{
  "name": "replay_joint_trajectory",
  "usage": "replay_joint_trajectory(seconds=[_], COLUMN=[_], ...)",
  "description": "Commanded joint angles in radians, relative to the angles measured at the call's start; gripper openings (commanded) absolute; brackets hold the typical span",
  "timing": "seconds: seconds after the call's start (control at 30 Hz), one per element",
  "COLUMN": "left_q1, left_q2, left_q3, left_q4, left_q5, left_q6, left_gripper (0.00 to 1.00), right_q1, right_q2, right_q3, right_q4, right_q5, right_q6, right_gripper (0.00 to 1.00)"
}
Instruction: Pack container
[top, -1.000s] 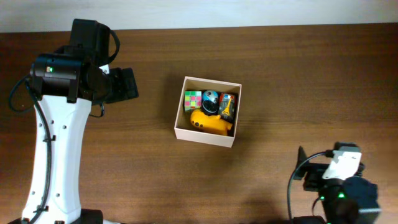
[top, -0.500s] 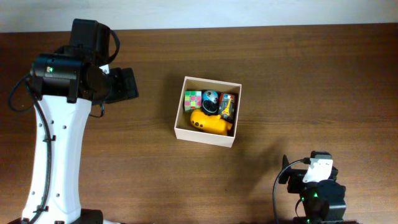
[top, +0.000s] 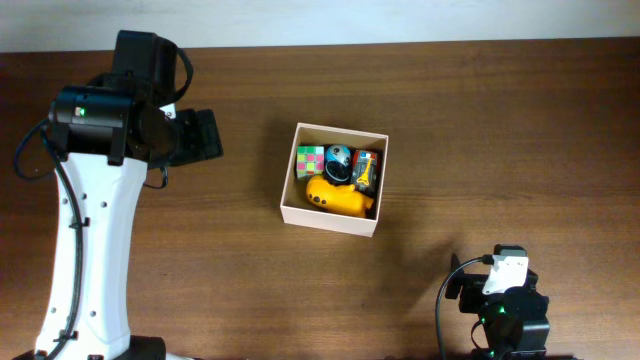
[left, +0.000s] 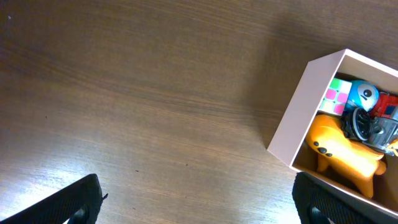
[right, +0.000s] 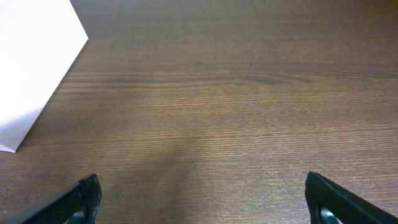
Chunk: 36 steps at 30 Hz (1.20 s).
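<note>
The container, a square lidless box with white walls, sits mid-table and holds a yellow dog toy, a colourful cube, a blue ball toy and a small red and yellow toy. It also shows in the left wrist view at the right, and its white wall shows in the right wrist view. My left gripper is open and empty over bare wood, left of the box. My right gripper is open and empty, low near the front edge.
The white left arm stands along the table's left side. The right arm is folded at the front right. A pale wall edge runs along the back of the brown wooden table.
The right arm has drawn back left and down toward the front edge. The left arm and the box have not moved.
</note>
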Motion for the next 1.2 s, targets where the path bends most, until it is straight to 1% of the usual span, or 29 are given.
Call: replay_joint_trajectory(seconds=[0.0,0.53,0.57,0.6,0.67,0.73,0.83,0.93,1.03,1.17], left_q1=[0.001,0.001,0.000,0.001,0.001,0.001,0.001,0.001,0.001,0.003], left_q2=[-0.002,-0.019,-0.031,-0.046,-0.088,-0.202,-0.349,-0.499,-0.650,-0.856], left_q3=[0.006,0.005,0.004,-0.004,-0.041,-0.178,-0.395,-0.620,-0.824,-1.069], left_q4=[-0.001,-0.001,-0.003,0.005,0.058,0.256,0.542,0.749,0.856,0.902], left_q5=[-0.010,-0.013,-0.027,-0.077,-0.136,-0.125,-0.064,-0.047,-0.048,-0.051], left_q6=[0.012,0.013,0.013,0.013,0.013,0.067,0.174,0.260,0.321,0.377], left_gripper=[0.99,0.99,0.99,0.99,0.99,0.99,0.99,0.99,0.99,0.99], right_q1=[-0.009,-0.009,-0.009,-0.009,-0.009,-0.009,-0.009,-0.009,-0.009,-0.009], right_q2=[-0.012,-0.012,-0.012,-0.012,-0.012,-0.012,-0.012,-0.012,-0.012,-0.012], right_q3=[-0.010,-0.010,-0.010,-0.010,-0.010,-0.010,-0.010,-0.010,-0.010,-0.010], right_q4=[-0.004,-0.004,-0.004,-0.004,-0.004,-0.004,-0.004,-0.004,-0.004,-0.004], right_q5=[-0.006,-0.006,-0.006,-0.006,-0.006,-0.006,-0.006,-0.006,-0.006,-0.006], right_q6=[-0.004,-0.004,-0.003,-0.004,-0.003,-0.004,-0.004,-0.004,-0.004,-0.004], right_gripper=[0.99,0.99,0.99,0.99,0.99,0.99,0.99,0.98,0.99,0.99])
